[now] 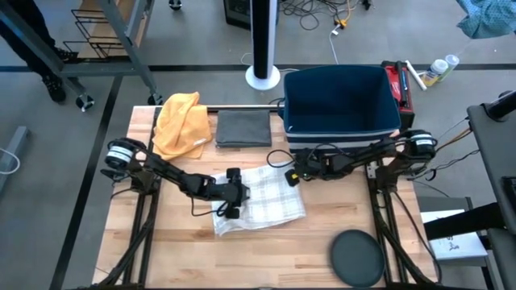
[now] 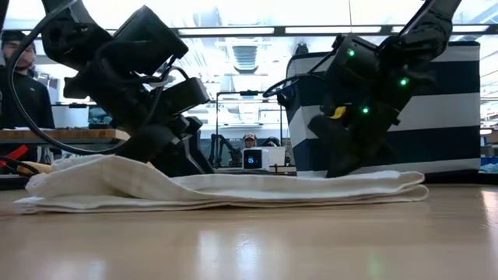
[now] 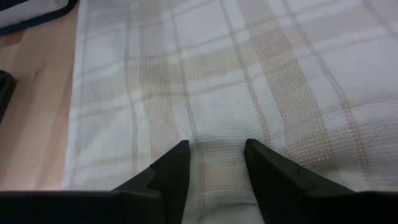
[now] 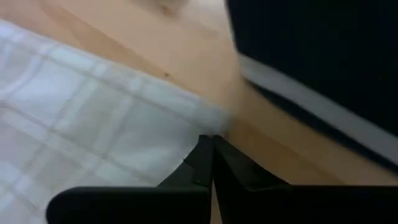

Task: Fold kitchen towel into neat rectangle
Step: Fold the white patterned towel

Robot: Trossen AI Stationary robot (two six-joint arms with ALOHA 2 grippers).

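Note:
The white plaid kitchen towel (image 1: 262,200) lies spread on the wooden table's middle, its near left part lying thicker (image 2: 78,183). My left gripper (image 3: 217,149) slants down onto the towel's left part (image 1: 234,203). It is open, and plaid cloth shows between its fingers. My right gripper (image 4: 211,142) is shut and slants down at the towel's far right corner (image 1: 292,177), close in front of the navy bin. The towel's right end (image 2: 412,185) lies flat on the table. My left gripper has both fingertips (image 3: 177,155) down on the towel's top face (image 3: 217,124), coming from the table's left and slanting downward. The cloth lies flat on the table under them. My right gripper's shut tips stand at the towel's corner (image 4: 208,118); I cannot tell whether they touch it.
A navy bin (image 1: 343,101) stands at the far right, just behind my right gripper. An orange cloth (image 1: 179,122) and a folded grey cloth (image 1: 243,129) lie at the far left. A dark round disc (image 1: 357,256) sits near the front right. A person (image 2: 15,78) stands beyond the table.

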